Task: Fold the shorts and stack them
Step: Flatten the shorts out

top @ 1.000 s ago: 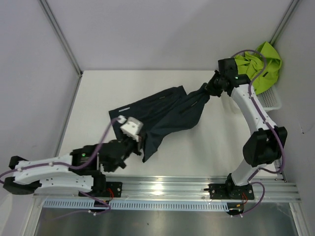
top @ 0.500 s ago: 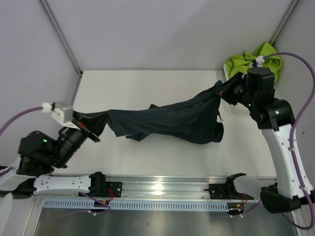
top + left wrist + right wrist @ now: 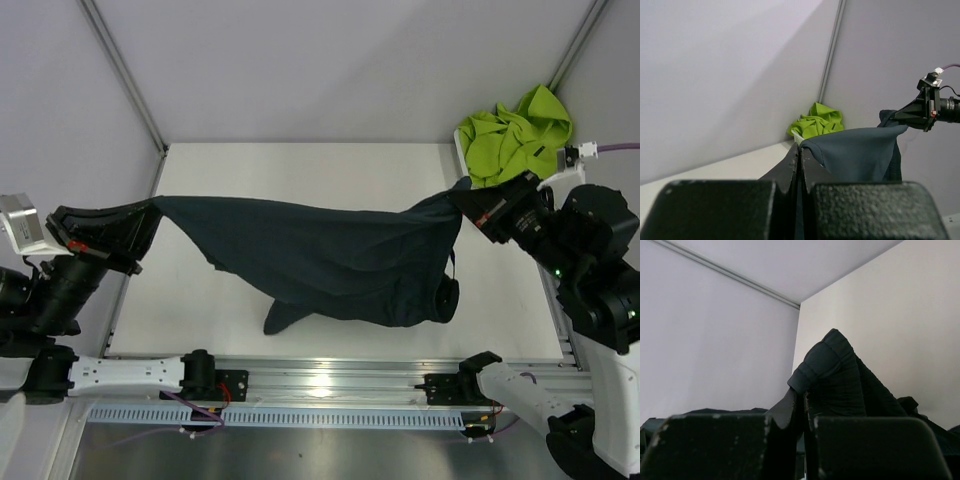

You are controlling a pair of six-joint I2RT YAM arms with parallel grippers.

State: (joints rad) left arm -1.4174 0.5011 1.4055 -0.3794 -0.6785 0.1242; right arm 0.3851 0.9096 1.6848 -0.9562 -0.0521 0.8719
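left gripper (image 3: 148, 215) at left edge, clenched on 1 corner of the dark navy soft fabric shorts (image 3: 330, 255) - cloth stretched across the white table (image 3: 300, 170), lower part sagging near side. right gripper (image 3: 468, 205) pinches the opposite ribbed edge. bright lime green fabric shorts (image 3: 512, 135) - bunched far right.

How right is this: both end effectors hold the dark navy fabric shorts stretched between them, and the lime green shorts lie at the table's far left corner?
Wrong corner: the top external view shows the lime green fabric shorts at the far right.
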